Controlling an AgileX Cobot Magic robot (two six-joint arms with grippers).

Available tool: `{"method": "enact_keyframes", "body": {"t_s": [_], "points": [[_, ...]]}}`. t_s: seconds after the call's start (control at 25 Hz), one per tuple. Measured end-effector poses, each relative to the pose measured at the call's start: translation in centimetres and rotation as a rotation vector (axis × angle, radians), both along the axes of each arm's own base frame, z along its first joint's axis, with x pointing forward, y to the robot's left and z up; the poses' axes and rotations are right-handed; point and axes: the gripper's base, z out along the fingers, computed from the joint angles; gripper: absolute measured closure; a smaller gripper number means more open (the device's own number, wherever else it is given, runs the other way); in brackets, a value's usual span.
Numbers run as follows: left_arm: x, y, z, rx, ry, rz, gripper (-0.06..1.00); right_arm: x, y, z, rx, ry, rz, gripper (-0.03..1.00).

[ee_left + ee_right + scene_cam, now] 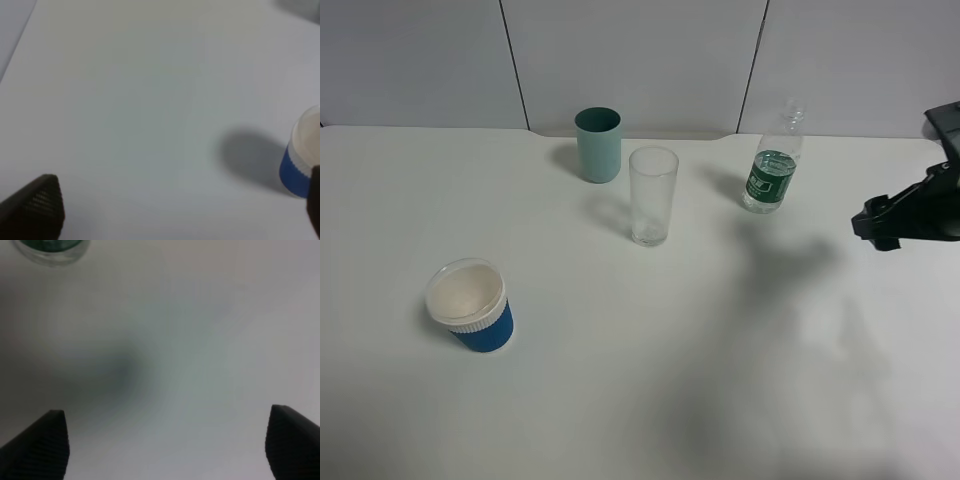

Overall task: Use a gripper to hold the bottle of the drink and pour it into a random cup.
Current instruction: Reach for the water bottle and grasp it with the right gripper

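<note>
Standing upright near the far edge of the white table (620, 400), the small clear plastic bottle with a dark green label (772, 172) lies just ahead of the nearer, black-jawed right gripper (880, 224), whose jaws are spread wide and empty.

right gripper (172, 447): jaws spread wide, nothing between | fingertips (42, 447): black, ribbed | bottle of the drink (50, 247): only base and green label seen, well ahead of gripper | table (215, 340): white, blurred grey shadow between gripper and bottle
</note>
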Motion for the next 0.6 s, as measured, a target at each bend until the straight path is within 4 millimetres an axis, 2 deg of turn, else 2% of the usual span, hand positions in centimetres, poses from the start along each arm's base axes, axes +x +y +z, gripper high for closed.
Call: {"method": "enact_keyframes", "body": {"t_s": [0.32, 0.6], "points": [[0.0, 0.0, 0.0, 0.0, 0.0, 0.0, -0.04, 1.8, 1.1, -2.3, -0.008, -0.036, 0.071, 0.19], [0.0, 0.0, 0.0, 0.0, 0.0, 0.0, -0.04, 3.2, 1.5, -2.9, 0.012, -0.143, 0.111, 0.15]]}}
